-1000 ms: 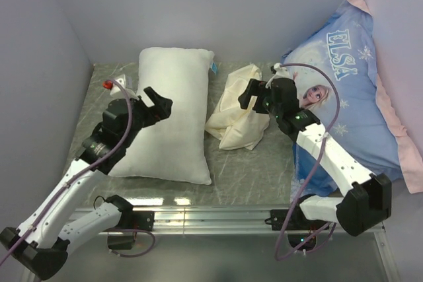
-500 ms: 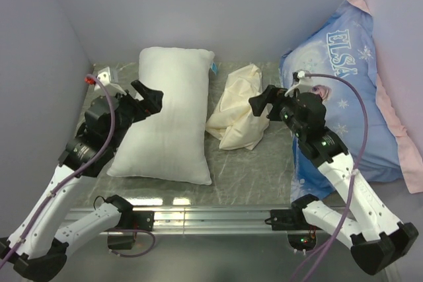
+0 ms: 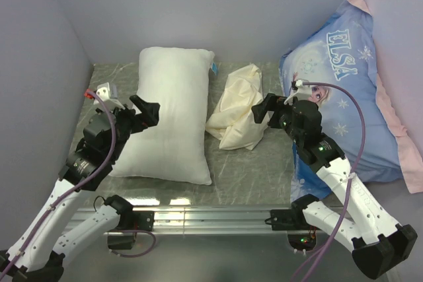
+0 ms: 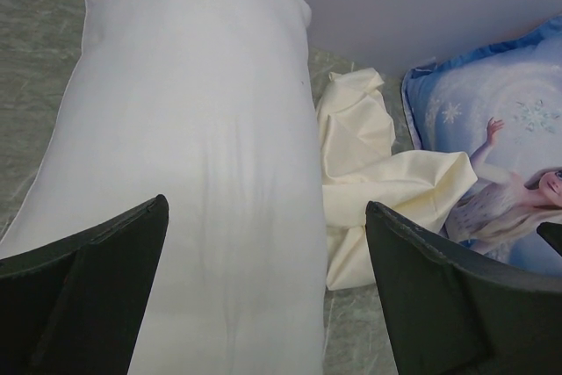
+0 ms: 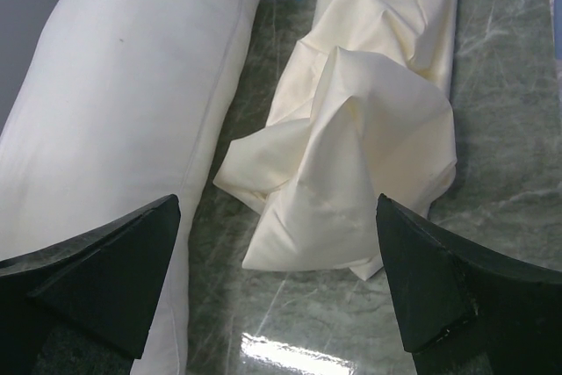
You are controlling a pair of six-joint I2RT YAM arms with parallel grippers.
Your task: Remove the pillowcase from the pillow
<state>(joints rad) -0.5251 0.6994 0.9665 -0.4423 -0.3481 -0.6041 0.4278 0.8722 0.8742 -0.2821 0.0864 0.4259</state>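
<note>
The bare white pillow (image 3: 170, 113) lies lengthwise on the left half of the table, its small blue tag (image 3: 214, 68) at the far right edge. The cream pillowcase (image 3: 239, 105) lies crumpled in a heap right of it, off the pillow. My left gripper (image 3: 145, 110) hovers open over the pillow's left edge, nothing between its fingers; the left wrist view shows the pillow (image 4: 193, 173) and pillowcase (image 4: 378, 182) beyond. My right gripper (image 3: 262, 109) hangs open just right of the pillowcase (image 5: 351, 147), holding nothing, with the pillow (image 5: 114, 103) to its left.
A large blue Elsa-printed pillow (image 3: 350, 90) with a pink edge leans at the right side. Grey walls close in the left and back. The green marbled table (image 3: 251, 170) shows between the heap and the near rail.
The right arm has pulled back from over the pillowcase toward the right and near side. The left arm has shifted slightly to the left, still over the pillow's left edge. Both grippers stay open.
</note>
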